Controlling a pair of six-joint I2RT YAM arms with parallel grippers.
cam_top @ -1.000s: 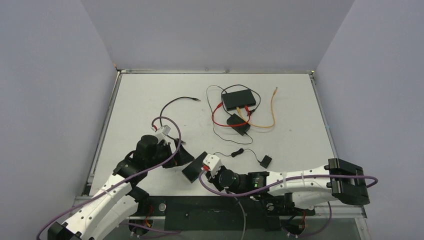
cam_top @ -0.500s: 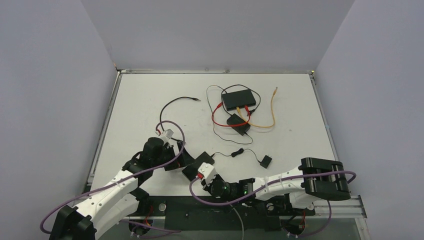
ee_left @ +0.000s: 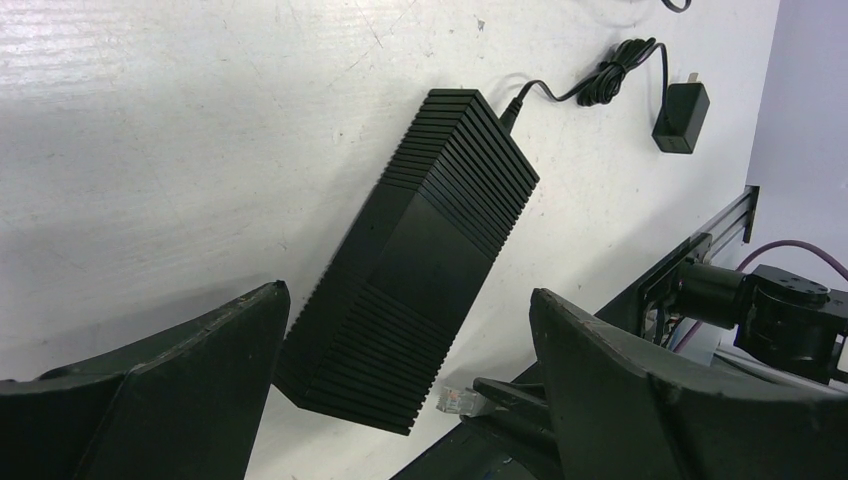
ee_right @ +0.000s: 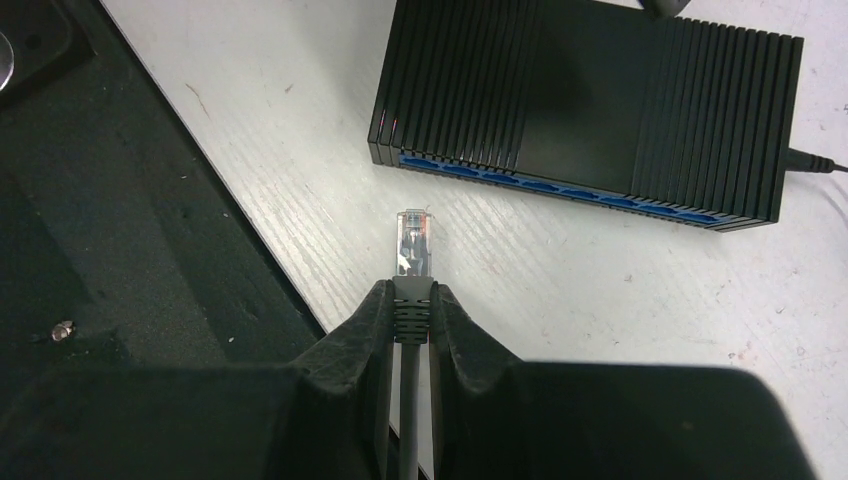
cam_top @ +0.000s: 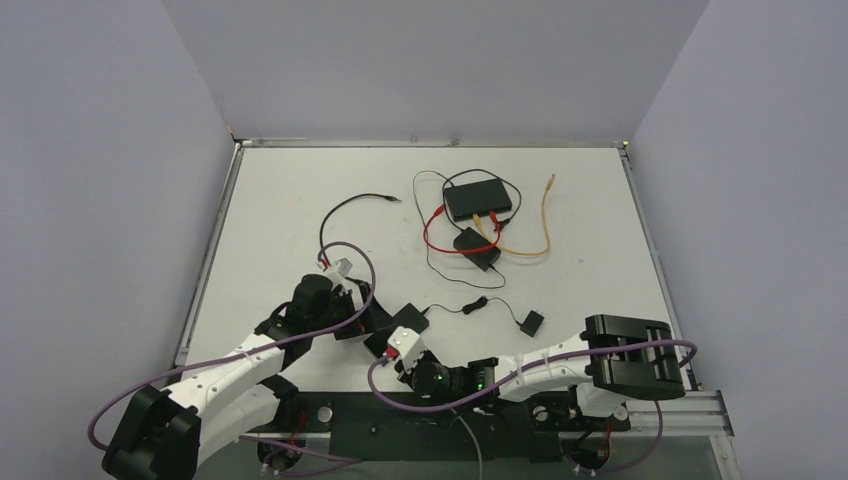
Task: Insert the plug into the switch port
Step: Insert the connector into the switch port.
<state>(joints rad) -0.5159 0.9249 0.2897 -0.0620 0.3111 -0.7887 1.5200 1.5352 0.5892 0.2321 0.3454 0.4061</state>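
Right gripper (ee_right: pixel 412 300): black two-finger tool, jaws clamped on the grey boot of a clear-tipped network plug (ee_right: pixel 413 243). Plug tip pointing to 12 o'clock, held over the white table top (ee_right: pixel 560 300) near its front edge, clear of any port. Grey cable trailing back between the fingers toward 6 o'clock.

Black ribbed rectangular network switch (ee_right: pixel 590 100): lying flat on the table at 1 o'clock from the plug, near but apart from it. Row of blue ports (ee_right: pixel 560 188) along the long side turned toward the plug.

Left gripper (ee_left: pixel 407 295): black two-finger tool, jaws spread wide, one finger on either side of the switch's near end. Contact with the casing: cannot tell.

Thin black cord (ee_left: pixel 610 78): leaving the switch's far end, bunched in a small knot, ending at a small black wall adapter (ee_left: pixel 680 103) at 2 o'clock in the left wrist view.

Black base plate (ee_right: pixel 120 200): at 9 o'clock from the plug, beyond the table edge.
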